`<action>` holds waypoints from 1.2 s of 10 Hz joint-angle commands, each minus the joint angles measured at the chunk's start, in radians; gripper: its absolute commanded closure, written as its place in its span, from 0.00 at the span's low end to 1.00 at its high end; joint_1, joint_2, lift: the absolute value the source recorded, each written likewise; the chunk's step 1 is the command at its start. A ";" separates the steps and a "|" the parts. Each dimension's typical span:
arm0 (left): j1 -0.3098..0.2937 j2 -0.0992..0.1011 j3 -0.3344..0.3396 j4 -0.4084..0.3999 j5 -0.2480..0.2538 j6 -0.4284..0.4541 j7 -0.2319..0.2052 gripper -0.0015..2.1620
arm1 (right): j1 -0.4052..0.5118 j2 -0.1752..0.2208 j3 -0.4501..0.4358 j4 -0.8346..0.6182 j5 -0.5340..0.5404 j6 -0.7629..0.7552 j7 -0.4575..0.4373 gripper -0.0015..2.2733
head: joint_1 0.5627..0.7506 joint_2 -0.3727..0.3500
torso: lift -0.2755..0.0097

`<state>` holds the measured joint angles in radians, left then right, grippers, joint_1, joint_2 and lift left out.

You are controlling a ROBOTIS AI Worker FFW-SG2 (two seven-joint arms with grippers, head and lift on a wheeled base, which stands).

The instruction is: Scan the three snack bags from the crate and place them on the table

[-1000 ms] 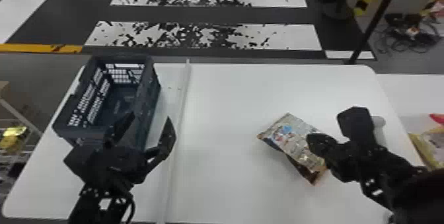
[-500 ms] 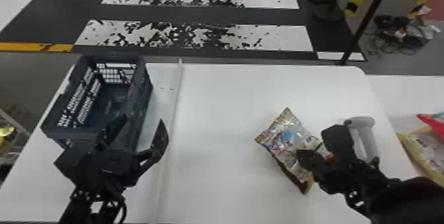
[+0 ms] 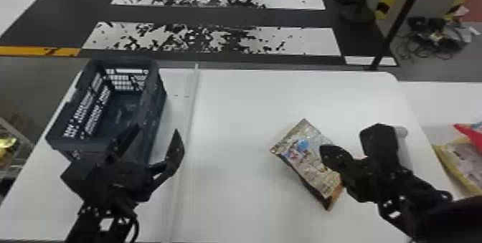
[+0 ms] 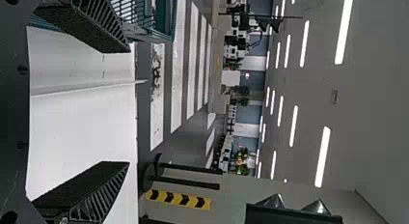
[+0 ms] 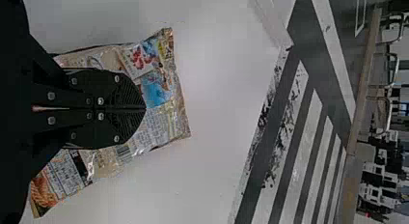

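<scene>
Blue crate [image 3: 155, 102] near left fingers [image 3: 176, 151] (spread wide), right fingers [image 3: 335, 157] closed, partly hiding snack bag [image 3: 303, 158]

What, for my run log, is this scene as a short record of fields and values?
crate: at the left of the table, upright
snack bag: lying on the table, right of centre
left gripper: beside the crate, fingers open
right gripper: over the snack bag, fingers shut together
white device: partly behind the right gripper
</scene>
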<state>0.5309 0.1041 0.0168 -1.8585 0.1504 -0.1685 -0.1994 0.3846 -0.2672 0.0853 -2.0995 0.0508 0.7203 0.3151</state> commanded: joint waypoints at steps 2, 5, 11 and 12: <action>-0.003 0.002 -0.005 -0.001 0.000 -0.001 0.000 0.02 | -0.013 0.000 0.062 -0.005 -0.008 0.000 0.033 0.99 | 0.70 0.58 | 0.75; -0.006 0.003 -0.009 -0.001 0.000 0.002 0.000 0.02 | -0.072 0.000 0.136 0.090 -0.006 -0.025 0.048 0.99 | 0.70 0.66 | 0.75; -0.011 0.009 -0.015 -0.001 0.000 0.005 -0.002 0.02 | -0.171 -0.001 0.194 0.236 0.027 -0.040 0.084 0.99 | 0.70 0.70 | 0.75; -0.012 0.011 -0.018 -0.001 0.000 0.005 -0.003 0.02 | -0.181 -0.001 0.192 0.243 0.037 -0.040 0.081 0.99 | 0.70 0.70 | 0.75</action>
<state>0.5190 0.1143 0.0000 -1.8592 0.1504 -0.1629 -0.2025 0.2096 -0.2684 0.2782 -1.8613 0.0823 0.6807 0.3947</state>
